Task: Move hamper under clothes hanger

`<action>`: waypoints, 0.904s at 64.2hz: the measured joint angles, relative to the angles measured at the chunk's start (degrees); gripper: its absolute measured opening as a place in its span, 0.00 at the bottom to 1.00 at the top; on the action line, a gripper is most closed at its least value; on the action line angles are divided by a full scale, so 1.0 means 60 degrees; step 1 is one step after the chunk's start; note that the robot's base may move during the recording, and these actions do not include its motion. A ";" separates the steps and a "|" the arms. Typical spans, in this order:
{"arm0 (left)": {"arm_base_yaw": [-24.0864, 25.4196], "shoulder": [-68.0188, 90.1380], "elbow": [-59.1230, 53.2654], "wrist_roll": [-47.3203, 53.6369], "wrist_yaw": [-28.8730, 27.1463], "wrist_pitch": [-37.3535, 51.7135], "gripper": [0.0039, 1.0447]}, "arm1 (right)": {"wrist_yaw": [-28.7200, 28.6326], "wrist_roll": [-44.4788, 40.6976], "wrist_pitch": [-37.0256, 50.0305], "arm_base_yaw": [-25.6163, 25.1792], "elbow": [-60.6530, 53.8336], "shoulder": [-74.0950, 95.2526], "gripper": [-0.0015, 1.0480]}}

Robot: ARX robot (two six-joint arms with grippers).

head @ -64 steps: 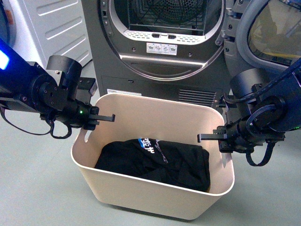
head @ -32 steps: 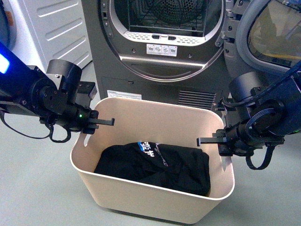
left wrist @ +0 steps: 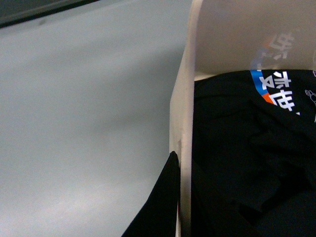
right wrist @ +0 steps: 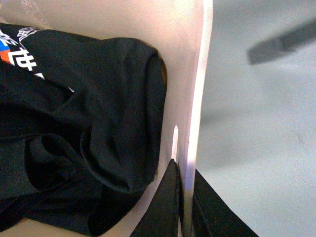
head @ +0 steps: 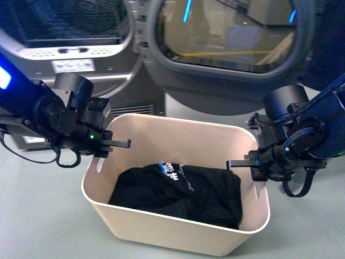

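Two grips hold the hamper: the left pincer and the right pincer are each closed on a short wall. It is held up off the floor, and no clothes hanger shows. Move both arms together, rim level.

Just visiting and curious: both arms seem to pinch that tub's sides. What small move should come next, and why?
Probably carry the hamper level, away from the round dryer door. The left tool and right tool each clamp a short wall, the black garment lies inside, and no drying rack shows in any view.
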 joint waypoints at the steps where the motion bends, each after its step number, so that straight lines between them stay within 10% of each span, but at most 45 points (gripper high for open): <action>1: -0.0025 0.0000 0.0004 0.0000 -0.0004 0.0000 0.04 | 0.0004 -0.0004 0.0000 -0.0018 0.0000 0.0000 0.03; 58: 0.0029 -0.0018 -0.0004 -0.0018 -0.0040 -0.0004 0.04 | -0.0076 -0.0047 -0.0004 0.0087 -0.0029 -0.0047 0.03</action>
